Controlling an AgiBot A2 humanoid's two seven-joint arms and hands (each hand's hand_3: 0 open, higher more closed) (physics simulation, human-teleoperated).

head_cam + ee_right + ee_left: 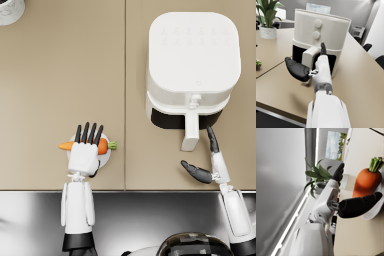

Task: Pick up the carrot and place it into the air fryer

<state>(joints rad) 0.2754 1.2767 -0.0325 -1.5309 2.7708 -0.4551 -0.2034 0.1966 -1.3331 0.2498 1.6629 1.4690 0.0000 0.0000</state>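
An orange carrot (102,146) with a green top lies on a small white plate (104,157) near the table's front edge, left of the seam. My left hand (84,155) hovers over it with straight, spread fingers. In the left wrist view the thumb (359,205) lies against the carrot (367,181), which still rests on the plate (373,211). The white air fryer (192,55) stands at the right, its handle (191,132) pointing toward me. My right hand (216,165) is open just right of that handle (309,58), one finger (323,48) stretched along it.
A potted plant (267,25) stands far left on the table, its pot (10,10) at the top left corner. A seam (125,75) divides the beige tabletop. The table's front edge (125,190) runs just behind both wrists. Office chairs (367,46) stand beyond the table.
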